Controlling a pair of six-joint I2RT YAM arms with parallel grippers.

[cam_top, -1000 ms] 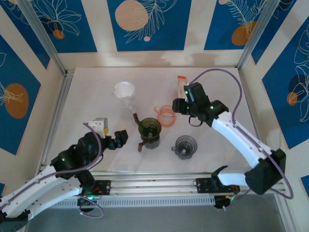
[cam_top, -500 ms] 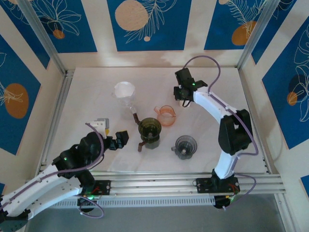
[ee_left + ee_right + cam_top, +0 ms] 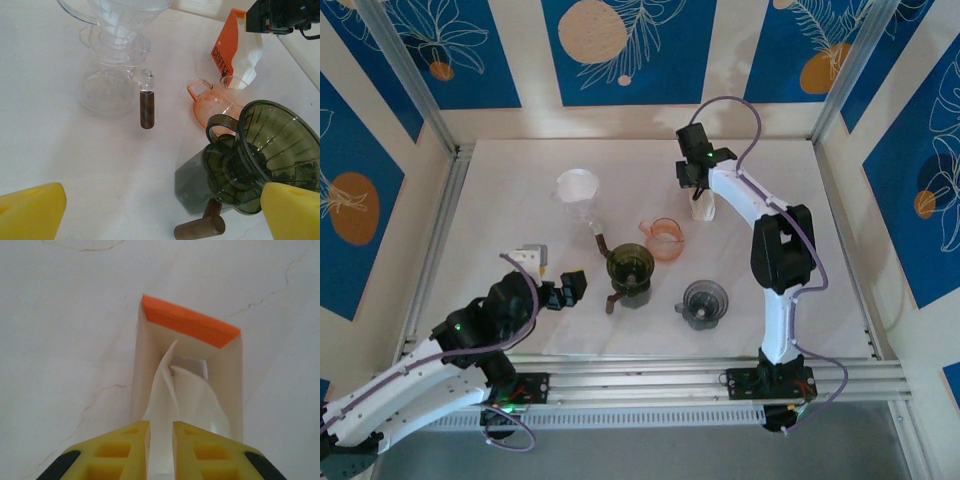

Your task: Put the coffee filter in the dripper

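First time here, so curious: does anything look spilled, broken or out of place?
Nothing stands out. No spill shows on the table, the green dripper sits on its jug, and the right gripper is reaching for a filter in its box.

Pink cup [image 3: 663, 240]: translucent, handled, stood upright near table centre
Grey cup [image 3: 704, 303]: dark, handled, stood upright nearer the front edge, apart from pink cup
Table [image 3: 510, 190]: white, faintly veined
Wall panels [image 3: 665, 60]: blue, orange discs

The filter box [image 3: 703, 209] is seen from high overhead, closely from above at the right wrist, obliquely and farther off at the left.
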